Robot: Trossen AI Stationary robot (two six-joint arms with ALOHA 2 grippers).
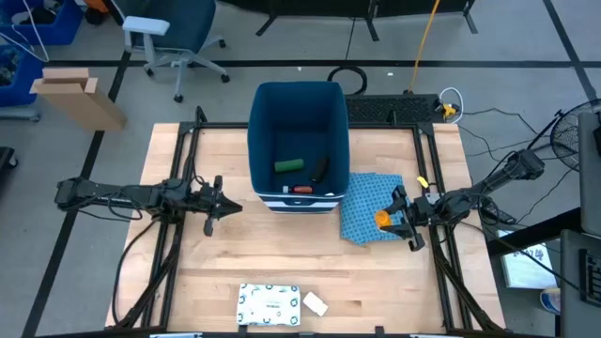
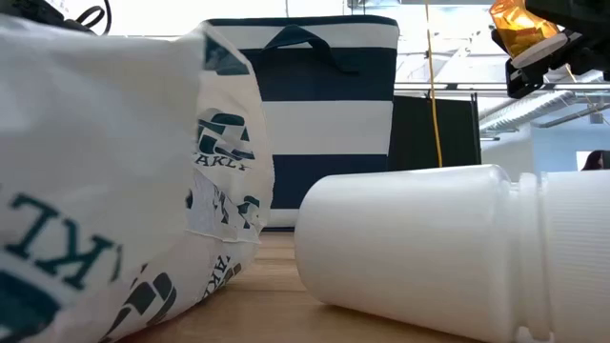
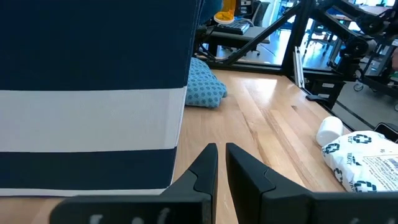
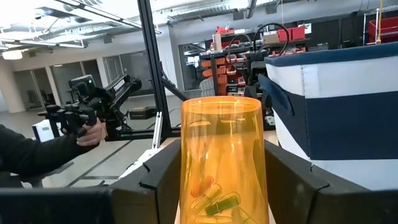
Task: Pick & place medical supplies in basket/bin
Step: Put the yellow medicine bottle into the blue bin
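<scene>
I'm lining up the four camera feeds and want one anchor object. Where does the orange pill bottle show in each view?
High view: orange pill bottle at the right, in the right gripper, over the blue cloth.
Low view: bottle in the top right corner, lifted off the table.
Left wrist view: a small orange thing far off at the top centre, likely the bottle.
Right wrist view: bottle fills the centre between the fingers.
Shared landmark: the blue bin, seen in all four.

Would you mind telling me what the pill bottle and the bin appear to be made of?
Pill bottle: translucent orange plastic, glossy; capsules show through its wall. Bin: likely fabric over stiff panels, matte navy with white bands; its wall shows a carry handle.
</scene>
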